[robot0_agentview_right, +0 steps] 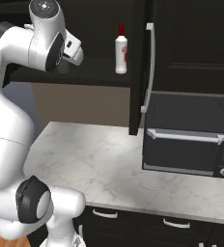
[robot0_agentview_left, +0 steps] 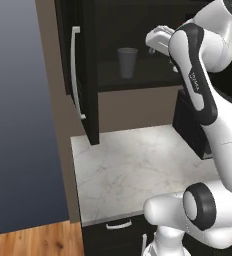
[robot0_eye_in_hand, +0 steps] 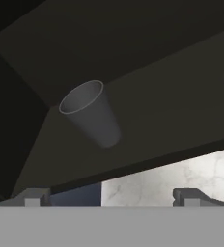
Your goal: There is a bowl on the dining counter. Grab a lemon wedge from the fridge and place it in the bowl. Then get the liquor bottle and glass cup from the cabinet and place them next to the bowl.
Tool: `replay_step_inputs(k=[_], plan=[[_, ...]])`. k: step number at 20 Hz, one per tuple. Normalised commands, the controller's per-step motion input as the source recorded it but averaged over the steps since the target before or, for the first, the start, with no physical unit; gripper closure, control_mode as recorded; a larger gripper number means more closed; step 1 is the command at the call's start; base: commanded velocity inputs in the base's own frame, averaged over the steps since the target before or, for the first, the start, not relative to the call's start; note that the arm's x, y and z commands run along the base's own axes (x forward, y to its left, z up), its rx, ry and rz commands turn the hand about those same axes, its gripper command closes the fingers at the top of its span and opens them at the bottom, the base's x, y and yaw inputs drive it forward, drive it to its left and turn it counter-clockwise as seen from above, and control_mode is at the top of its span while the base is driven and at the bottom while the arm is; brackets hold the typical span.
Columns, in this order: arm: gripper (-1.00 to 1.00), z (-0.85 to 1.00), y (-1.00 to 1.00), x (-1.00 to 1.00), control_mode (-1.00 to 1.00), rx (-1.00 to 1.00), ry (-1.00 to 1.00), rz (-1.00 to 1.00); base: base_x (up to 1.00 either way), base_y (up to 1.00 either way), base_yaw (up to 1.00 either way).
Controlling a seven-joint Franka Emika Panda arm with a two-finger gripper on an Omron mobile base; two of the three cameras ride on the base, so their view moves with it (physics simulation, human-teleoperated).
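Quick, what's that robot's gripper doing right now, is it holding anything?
Gripper: open and empty, aimed at the small smoky grey translucent glass cup on the black wall cabinet's shelf.

1. Cabinet (robot0_agentview_left: 83, 65) hangs above the counter (robot0_agentview_left: 133, 170), doors swung open.
2. Glass cup (robot0_agentview_left: 127, 62) stands upright on the cabinet's inner shelf, toward its left side.
3. Liquor bottle (robot0_agentview_right: 121, 50) stands on the same shelf, right of the cup, well apart from it.
4. Toaster oven (robot0_agentview_right: 189, 137) sits on the counter, below the cabinet, at its right end.
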Motion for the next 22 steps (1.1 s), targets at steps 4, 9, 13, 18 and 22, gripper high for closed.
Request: replay_step_inputs(k=[4,9,13,18,22], plan=[[-1.00,0.00,0.17,0.40,-1.00,0.00,0.00,0.00,0.00,0.00,0.00],[-1.00,0.00,0.23,0.34,-1.00,0.00,0.00,0.00,0.00,0.00,0.00],[-1.00,-0.06,0.19,0.39,-1.00,0.00,0.00,0.00,0.00,0.00,0.00],[-1.00,-0.09,0.05,0.39,-1.00,0.00,0.00,0.00,0.00,0.00,0.00],[-1.00,-0.12,0.00,0.36,-1.00,0.00,0.01,0.00,0.00,0.00,0.00]])
